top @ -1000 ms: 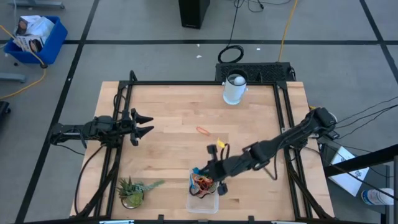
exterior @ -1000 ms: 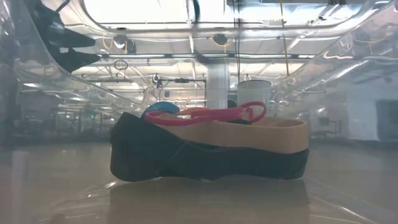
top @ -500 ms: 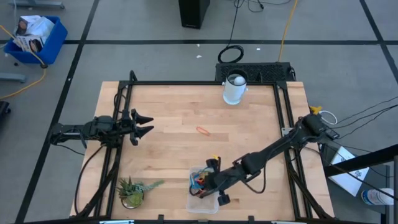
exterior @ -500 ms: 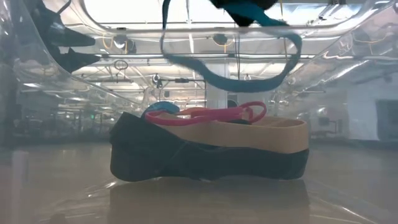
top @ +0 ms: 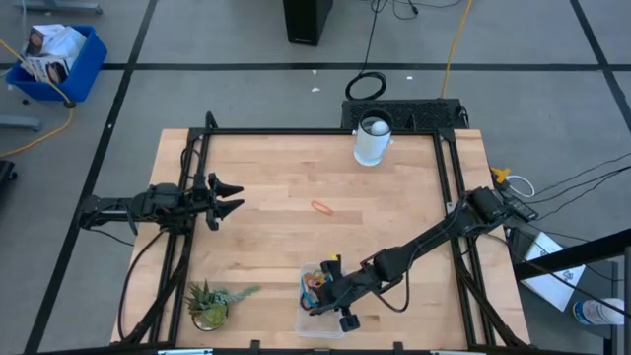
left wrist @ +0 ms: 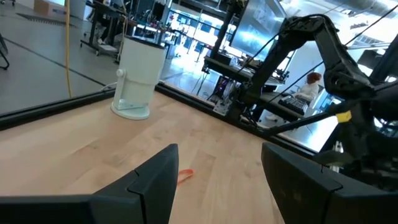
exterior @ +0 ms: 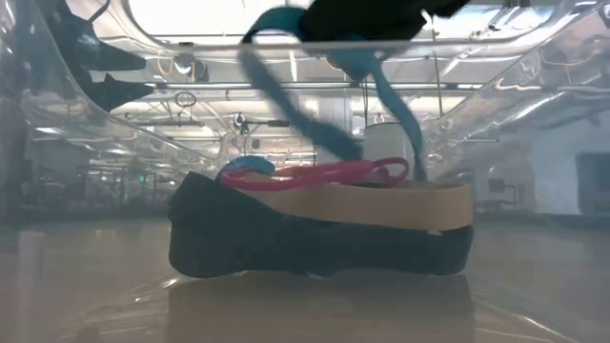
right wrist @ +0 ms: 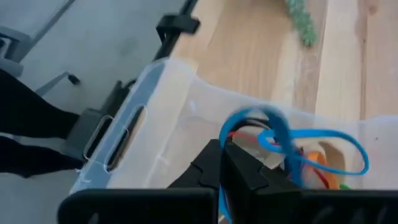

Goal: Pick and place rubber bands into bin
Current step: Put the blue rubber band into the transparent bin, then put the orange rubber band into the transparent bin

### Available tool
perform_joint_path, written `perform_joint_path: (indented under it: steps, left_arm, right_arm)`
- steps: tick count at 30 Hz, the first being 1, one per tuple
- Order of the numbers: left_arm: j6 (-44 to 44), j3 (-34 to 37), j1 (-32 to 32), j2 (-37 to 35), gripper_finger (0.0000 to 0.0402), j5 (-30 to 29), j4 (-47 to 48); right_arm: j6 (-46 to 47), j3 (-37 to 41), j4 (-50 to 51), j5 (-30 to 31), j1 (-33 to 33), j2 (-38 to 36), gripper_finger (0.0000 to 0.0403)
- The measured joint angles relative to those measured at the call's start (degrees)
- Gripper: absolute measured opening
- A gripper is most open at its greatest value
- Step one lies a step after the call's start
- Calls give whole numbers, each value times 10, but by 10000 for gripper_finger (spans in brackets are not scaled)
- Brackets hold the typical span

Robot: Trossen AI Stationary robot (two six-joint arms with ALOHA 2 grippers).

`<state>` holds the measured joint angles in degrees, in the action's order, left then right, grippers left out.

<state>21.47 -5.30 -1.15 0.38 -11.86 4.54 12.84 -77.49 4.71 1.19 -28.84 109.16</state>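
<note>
The clear bin (top: pixel 321 318) stands near the table's front edge and holds several rubber bands (exterior: pixel 324 224): dark, tan, red and blue ones in a pile. My right gripper (top: pixel 323 288) hangs over the bin, shut on a blue rubber band (right wrist: pixel 292 144) that loops down from it (exterior: pixel 391 95). One orange rubber band (top: pixel 322 207) lies flat on the wood at mid-table, also seen from the left wrist (left wrist: pixel 185 177). My left gripper (top: pixel 235 197) waits open at the table's left, level, touching nothing. My right gripper pinches one spot of the blue band's loop (right wrist: pixel 231 138) between its two shut fingers, which slant down from the table's right. The rest of the loop hangs slack below the fingers inside the bin, and its lower end (exterior: pixel 412 157) reaches the pile.
A white cup (top: pixel 372 141) stands at the table's far edge. A small green plant (top: pixel 209 302) sits at the near left, beside the bin. Black frame rails (top: pixel 187 227) run along both sides of the table. A blue crate (top: pixel 54 59) is on the floor.
My right gripper has sunk and drawn toward the table's near edge, over the bin, rolling a little and staying shut. The blue band has come down with it: it hung clear above the pile and now dangles onto it.
</note>
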Motion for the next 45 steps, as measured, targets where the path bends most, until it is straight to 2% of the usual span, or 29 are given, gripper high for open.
perform_joint_path:
  steps: [13,22,27,37,45]
  left_arm:
    - [1,0,0,0,237,0,0]
    - [-2,0,0,0,237,0,0]
    - [-2,0,0,0,237,0,-1]
    - [-2,0,0,0,237,0,-1]
    - [-2,0,0,0,237,0,-1]
  right_arm:
    - [0,0,-2,0,4,0,42]
    - [6,0,-2,20,11,0,140]
    - [12,0,-2,18,30,0,174]
    - [11,0,-5,17,60,0,182]
    - [5,0,-81,17,80,0,184]
